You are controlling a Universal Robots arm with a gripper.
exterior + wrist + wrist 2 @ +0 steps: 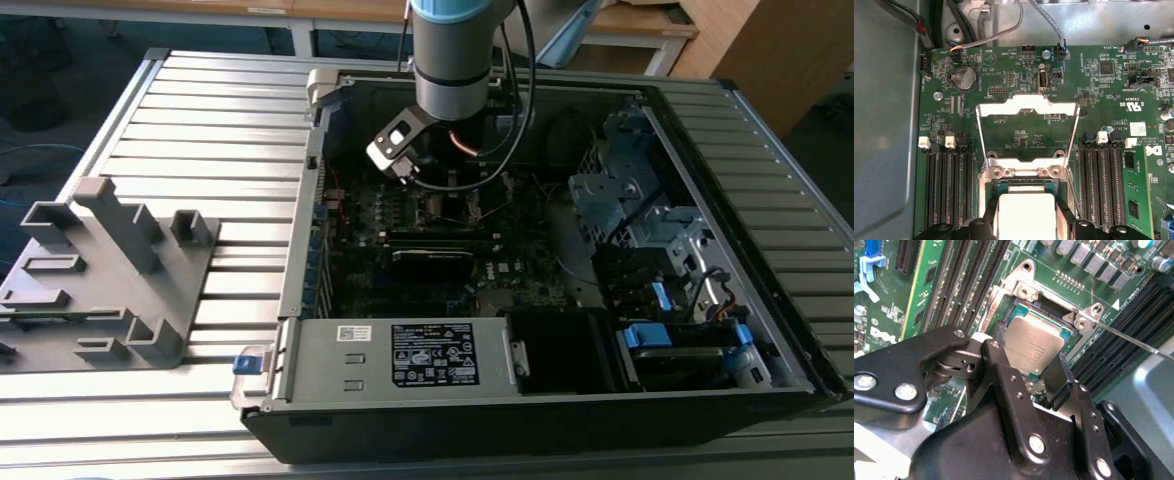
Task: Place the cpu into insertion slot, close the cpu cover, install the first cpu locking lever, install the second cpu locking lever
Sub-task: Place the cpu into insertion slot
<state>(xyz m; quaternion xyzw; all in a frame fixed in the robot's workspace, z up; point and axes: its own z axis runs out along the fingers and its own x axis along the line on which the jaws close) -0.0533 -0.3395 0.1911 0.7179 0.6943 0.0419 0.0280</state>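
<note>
Right at the insertion slot (1051,319), you are holding the cpu (1036,342) with the claw (1030,350) clamped on its edges, working the placing step while the cpu cover (1004,107) is standing open. Judging by this, any release is calling for the chip lying flat and square inside the rim.

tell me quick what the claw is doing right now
claw: closed on the cpu, at the insertion slot
</note>
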